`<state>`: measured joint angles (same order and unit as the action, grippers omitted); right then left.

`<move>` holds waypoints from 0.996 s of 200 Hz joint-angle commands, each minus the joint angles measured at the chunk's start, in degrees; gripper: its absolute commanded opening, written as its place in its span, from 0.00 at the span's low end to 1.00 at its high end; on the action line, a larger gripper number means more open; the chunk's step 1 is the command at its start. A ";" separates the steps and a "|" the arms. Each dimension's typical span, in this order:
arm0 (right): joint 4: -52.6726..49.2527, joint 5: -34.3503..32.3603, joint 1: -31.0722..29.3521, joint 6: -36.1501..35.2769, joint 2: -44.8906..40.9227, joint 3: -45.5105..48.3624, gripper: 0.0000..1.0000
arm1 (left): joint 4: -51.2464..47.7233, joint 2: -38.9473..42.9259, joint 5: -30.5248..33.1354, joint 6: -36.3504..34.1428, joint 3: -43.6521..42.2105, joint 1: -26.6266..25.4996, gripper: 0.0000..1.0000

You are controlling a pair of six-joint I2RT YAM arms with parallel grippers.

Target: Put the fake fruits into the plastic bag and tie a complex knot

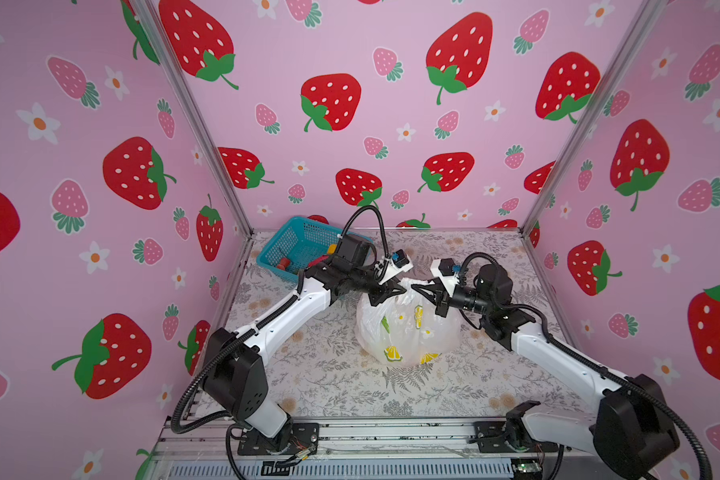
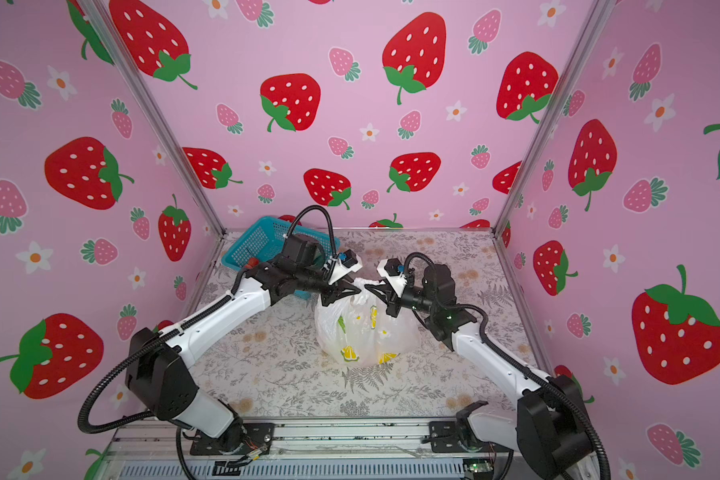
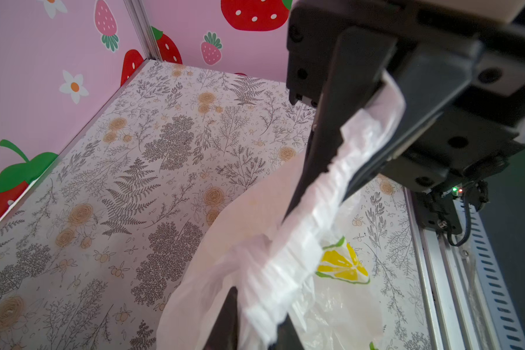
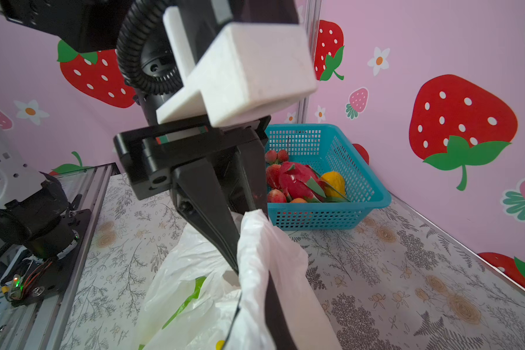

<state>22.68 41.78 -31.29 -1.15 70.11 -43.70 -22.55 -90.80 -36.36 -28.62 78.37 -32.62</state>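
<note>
Both your grippers, left point(image 1: 395, 293) and right point(image 1: 427, 296), seem clamped on the bag point(image 1: 408, 332) top, the basket point(image 1: 296, 245) just behind.

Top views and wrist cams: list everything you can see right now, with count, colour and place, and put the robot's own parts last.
plastic bag: one, translucent white with lemon, leaf and flower prints, mid-table, top bunched between both end effectors.
basket: one, teal mesh, back left corner of the table.
fake fruits: several in the basket, round reddish ones, a pink dragon fruit, a yellow one; exact count unclear.
table: one, pale floral and fern print.
walls: pink, strawberry and flower prints, three sides.
left end effector: black, shut on a gathered strip of the plastic bag.
right end effector: black, shut on the plastic bag's top edge.
</note>
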 commanded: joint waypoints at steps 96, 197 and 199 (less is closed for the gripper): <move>0.12 -3.55 -0.43 -9.02 -2.43 3.08 0.35 | 9.80 5.91 5.59 -9.09 -7.13 -2.36 0.00; -0.66 -5.36 -2.00 -12.73 2.65 0.16 0.36 | 7.80 5.26 5.20 -10.93 -6.32 -2.89 0.00; -0.63 -5.38 -2.08 -12.74 2.75 0.12 0.35 | 7.78 5.24 5.21 -10.93 -6.30 -2.89 0.00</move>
<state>22.26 36.64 -32.67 -11.99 71.66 -41.23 -14.81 -85.95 -30.00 -37.76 71.57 -35.16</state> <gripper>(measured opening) 0.383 0.050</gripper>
